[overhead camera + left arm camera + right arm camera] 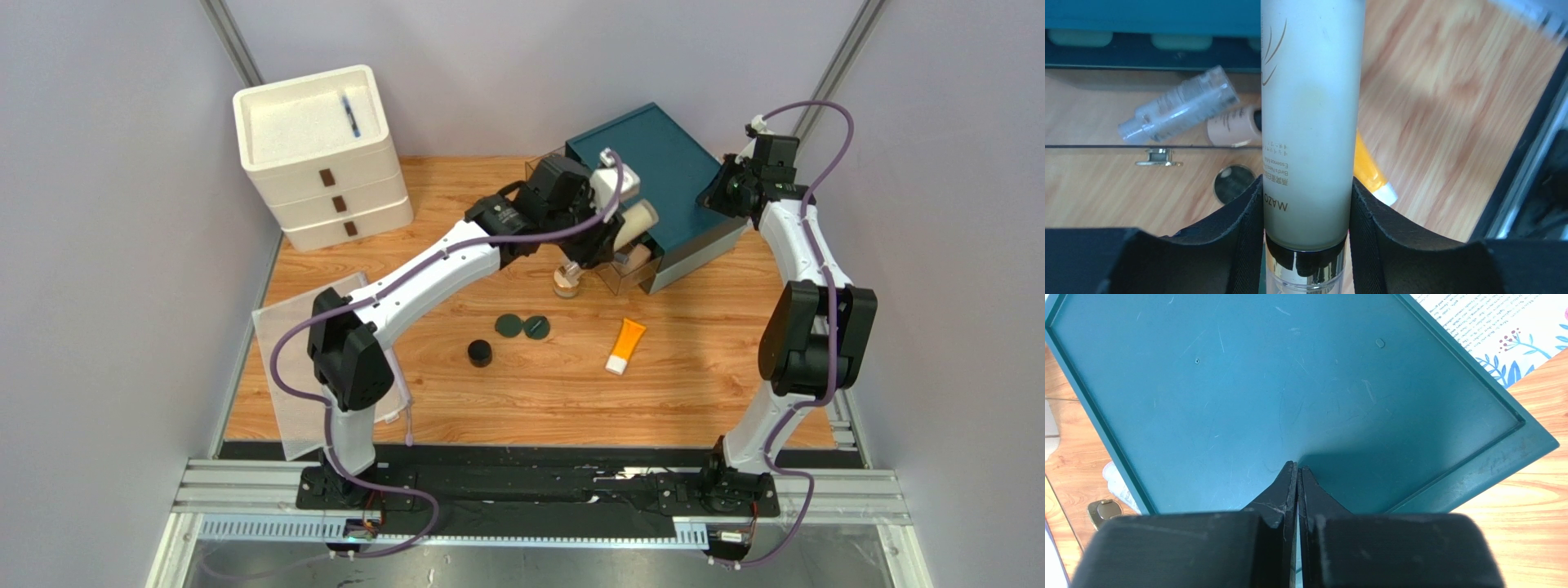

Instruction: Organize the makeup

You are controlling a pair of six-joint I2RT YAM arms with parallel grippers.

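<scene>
My left gripper [610, 227] [1306, 190] is shut on the cream pump bottle [634, 221] [1310, 122], held over the clear drawer [623, 272] pulled out of the teal box [650, 153] [1290, 386]. A clear bottle [1177, 104] and a beige bottle [1232, 125] lie in that drawer. A gold-lidded jar [566, 284] stands just in front of it. Two dark green compacts [508, 325] [536, 326], a black jar [480, 354] and an orange tube [626, 346] [1370, 174] lie on the table. My right gripper [724, 194] [1297, 468] is shut and empty, just above the teal box's top.
A white three-drawer unit [321, 147] stands at the back left with a blue pen [350, 116] on top. A clear plastic sheet [294, 355] lies at the table's left edge. The drawer has a gold handle [1157, 157]. Patterned paper [1499, 324] lies behind the box.
</scene>
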